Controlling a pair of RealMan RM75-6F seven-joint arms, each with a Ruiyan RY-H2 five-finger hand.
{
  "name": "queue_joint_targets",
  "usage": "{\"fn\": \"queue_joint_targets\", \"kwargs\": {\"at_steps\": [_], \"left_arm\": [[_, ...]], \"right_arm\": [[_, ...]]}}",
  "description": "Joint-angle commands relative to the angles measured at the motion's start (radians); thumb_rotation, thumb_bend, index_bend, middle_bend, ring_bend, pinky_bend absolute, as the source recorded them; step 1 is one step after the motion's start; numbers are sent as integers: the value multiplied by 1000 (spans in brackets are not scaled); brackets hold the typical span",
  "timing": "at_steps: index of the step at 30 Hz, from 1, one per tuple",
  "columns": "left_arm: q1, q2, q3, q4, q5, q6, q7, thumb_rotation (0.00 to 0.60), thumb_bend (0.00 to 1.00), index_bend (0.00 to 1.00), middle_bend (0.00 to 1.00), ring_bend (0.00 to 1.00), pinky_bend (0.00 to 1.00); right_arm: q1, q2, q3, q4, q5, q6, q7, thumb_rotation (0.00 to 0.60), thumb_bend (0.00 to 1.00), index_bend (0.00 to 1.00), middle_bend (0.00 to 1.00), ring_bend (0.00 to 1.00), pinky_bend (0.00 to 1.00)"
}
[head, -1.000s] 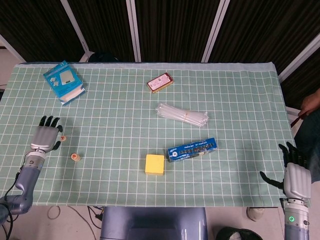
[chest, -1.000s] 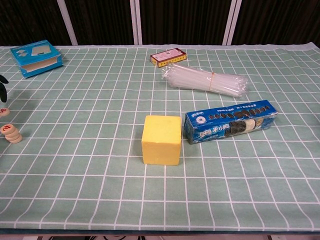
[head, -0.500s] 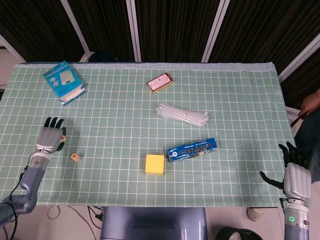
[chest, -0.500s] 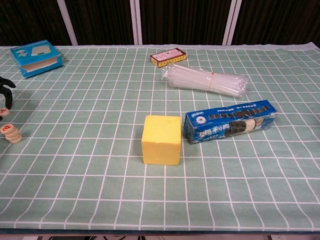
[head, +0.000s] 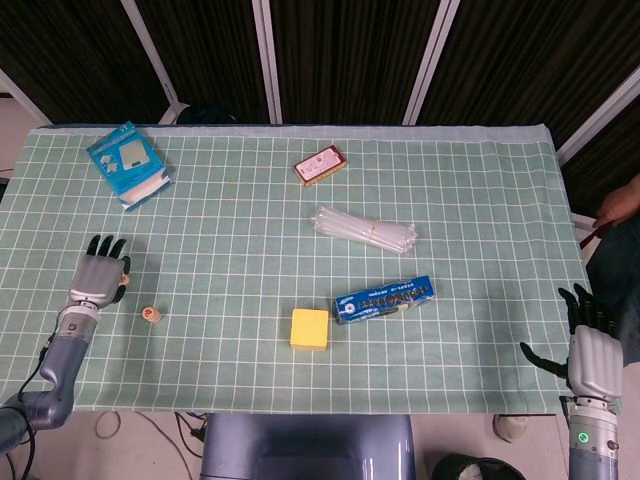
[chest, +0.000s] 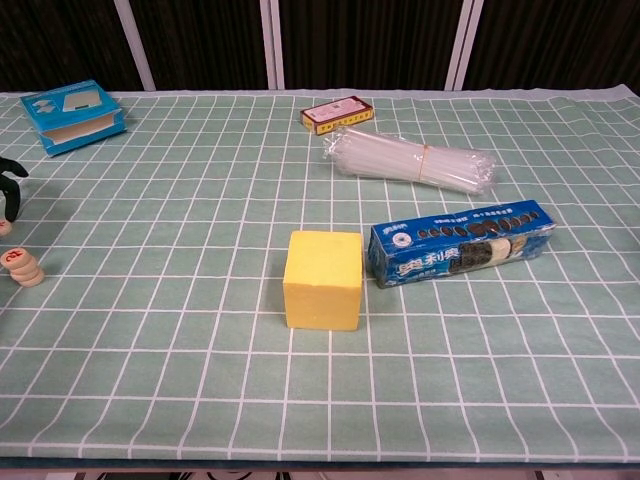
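Wooden discs (head: 150, 314) — beside left hand (head: 98, 276).

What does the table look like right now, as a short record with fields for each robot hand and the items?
left robot hand: over the table's left edge, fingers curled down by a small round piece; whether it holds it cannot be told
stack of round pieces: just right of that hand, apart from it
right robot hand: off the table's right edge, fingers apart, holding nothing
centre: yellow block beside blue cookie box
far side: straw bundle, small red box, blue box
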Motion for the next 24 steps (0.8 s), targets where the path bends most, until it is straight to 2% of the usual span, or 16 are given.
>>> {"fn": "queue_joint_targets", "kwargs": {"at_steps": [1,13,24], "left_arm": [[1,2,1,1,0,-1,-4,600,327,473,101,0,20],[4,27,-1,-40,14,12,-24,600,338,489,107,0,20],[28,139,25,-244,115,117,-22,600,338,490,107,0,20]], "right_arm": [[0,0,0,-1,2,-1,0,600,267,118,50,0,0],[0,-1,2,-1,1,3,0,600,267,118,50,0,0],[0,-1,3,-1,2,2,2,600,267,118,49,0,0]]}}
